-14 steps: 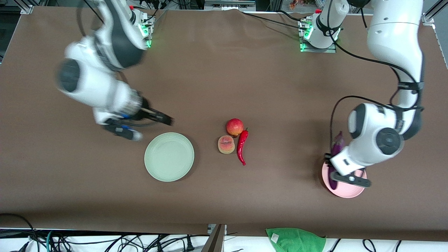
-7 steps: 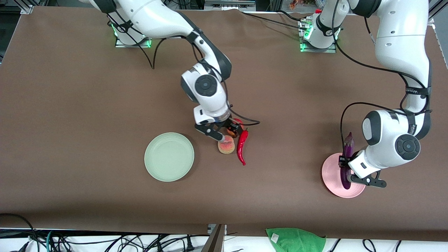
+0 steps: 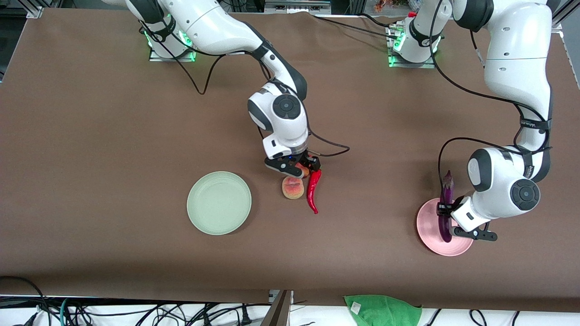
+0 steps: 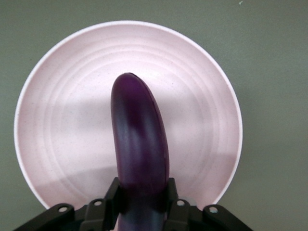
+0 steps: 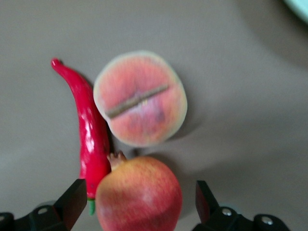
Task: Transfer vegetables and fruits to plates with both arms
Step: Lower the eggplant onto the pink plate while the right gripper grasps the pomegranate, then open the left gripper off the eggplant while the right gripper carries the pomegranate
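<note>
Purple eggplant (image 4: 139, 144) in left gripper (image 4: 142, 202)

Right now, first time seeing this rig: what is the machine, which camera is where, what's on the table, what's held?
Two white jointed arms work at a brown table. One camera looks down from across the table; one sits on each wrist.

The left tool is shut on the purple eggplant over the pink plate; its wrist view shows that grip.

The right tool, open, straddles the round red fruit, seen best from its wrist. Beside that fruit lie the peach and the red chili. The green plate, toward the right arm's end, holds nothing. A green cloth lies at the table's edge nearest the camera.
</note>
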Action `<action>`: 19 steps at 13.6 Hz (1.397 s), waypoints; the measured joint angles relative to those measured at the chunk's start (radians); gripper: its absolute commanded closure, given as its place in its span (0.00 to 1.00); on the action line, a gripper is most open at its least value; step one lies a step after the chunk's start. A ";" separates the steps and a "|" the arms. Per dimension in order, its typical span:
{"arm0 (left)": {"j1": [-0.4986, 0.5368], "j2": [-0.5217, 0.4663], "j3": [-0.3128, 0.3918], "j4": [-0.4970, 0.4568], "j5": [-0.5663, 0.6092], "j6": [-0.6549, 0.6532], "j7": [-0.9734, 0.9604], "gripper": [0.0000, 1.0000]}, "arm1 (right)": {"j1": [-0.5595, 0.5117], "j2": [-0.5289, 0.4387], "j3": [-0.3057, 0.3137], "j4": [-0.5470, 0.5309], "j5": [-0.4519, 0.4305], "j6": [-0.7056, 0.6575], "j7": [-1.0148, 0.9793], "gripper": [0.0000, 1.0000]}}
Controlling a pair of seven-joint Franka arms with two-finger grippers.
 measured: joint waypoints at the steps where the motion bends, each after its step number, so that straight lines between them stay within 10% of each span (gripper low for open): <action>1: 0.001 0.005 0.000 0.000 -0.001 0.014 0.000 0.00 | 0.009 0.008 0.000 0.000 -0.007 0.000 0.008 0.00; 5: 0.003 0.009 0.000 0.003 -0.003 0.034 -0.003 0.00 | 0.014 0.019 -0.004 0.000 -0.014 0.002 0.013 0.03; 8: 0.001 0.008 -0.002 0.020 -0.004 0.019 -0.012 0.00 | 0.013 0.019 -0.010 0.002 -0.014 0.002 0.014 0.73; 10: -0.003 0.008 -0.004 0.028 -0.004 0.001 -0.045 0.00 | 0.007 0.017 -0.015 0.009 -0.013 0.001 0.017 0.99; 19: -0.056 -0.011 -0.132 0.042 -0.067 -0.037 -0.341 0.00 | -0.185 -0.144 -0.025 0.016 0.056 -0.312 -0.282 0.99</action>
